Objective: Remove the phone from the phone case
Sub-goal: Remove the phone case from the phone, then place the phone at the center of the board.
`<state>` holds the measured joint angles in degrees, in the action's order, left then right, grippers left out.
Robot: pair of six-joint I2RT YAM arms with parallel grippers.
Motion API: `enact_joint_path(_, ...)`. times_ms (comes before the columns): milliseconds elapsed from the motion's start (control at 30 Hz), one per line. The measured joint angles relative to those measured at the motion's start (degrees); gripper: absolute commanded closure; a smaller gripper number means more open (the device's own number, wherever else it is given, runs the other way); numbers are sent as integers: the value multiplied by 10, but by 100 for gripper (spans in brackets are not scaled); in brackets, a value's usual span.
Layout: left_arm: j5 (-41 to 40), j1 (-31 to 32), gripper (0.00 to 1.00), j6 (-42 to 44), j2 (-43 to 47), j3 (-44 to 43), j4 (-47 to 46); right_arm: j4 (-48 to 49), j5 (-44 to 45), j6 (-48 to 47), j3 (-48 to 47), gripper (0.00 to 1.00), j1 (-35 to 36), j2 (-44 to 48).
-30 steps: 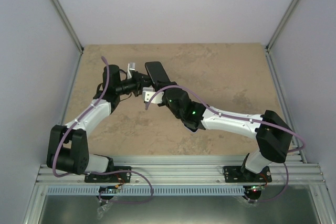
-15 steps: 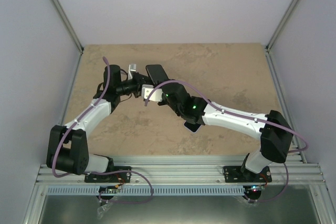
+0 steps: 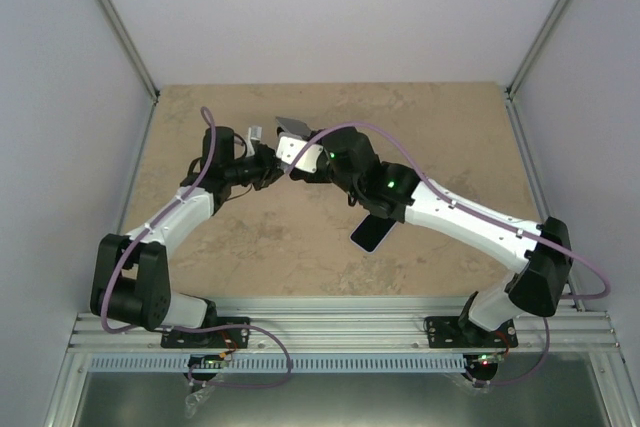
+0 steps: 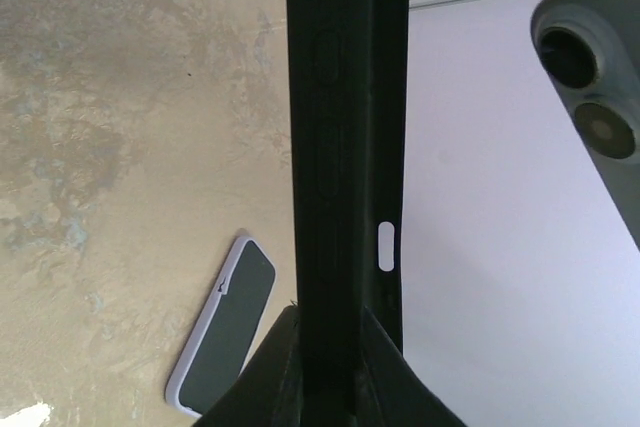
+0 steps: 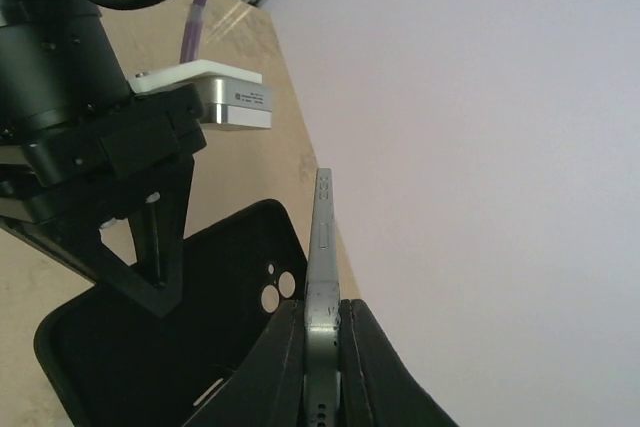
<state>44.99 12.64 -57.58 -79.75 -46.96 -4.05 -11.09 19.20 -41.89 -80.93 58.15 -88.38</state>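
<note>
The black phone case (image 4: 345, 147) is held edge-on in my left gripper (image 4: 330, 322), which is shut on its lower end above the table. In the right wrist view the case (image 5: 180, 337) is empty, its camera holes showing. The grey phone (image 5: 322, 237) is clamped edge-on in my right gripper (image 5: 322, 312), right beside the case and outside it. Its camera end shows in the left wrist view (image 4: 590, 97). In the top view both grippers meet at the far middle-left: left gripper (image 3: 266, 160), right gripper (image 3: 292, 139), phone (image 3: 290, 125).
A second phone in a pale lavender case (image 3: 372, 232) lies flat on the tan table under my right forearm; it also shows in the left wrist view (image 4: 225, 337). Grey walls enclose the table (image 3: 450, 147) on three sides.
My right gripper has moved up and back with the phone, separating it from the black case. The right arm swung right, uncovering the second phone on the table. The left arm barely moved.
</note>
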Motion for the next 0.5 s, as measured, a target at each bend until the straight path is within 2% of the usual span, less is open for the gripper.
enact_joint_path(267, -21, 0, 100, 43, 0, -1, 30, -55, -52, 38, -17, 99, -55, 32)
enact_joint_path(500, -34, 0, 100, 165, -42, -66, 121, -22, -59, 36, 49, 100, -138, 80)
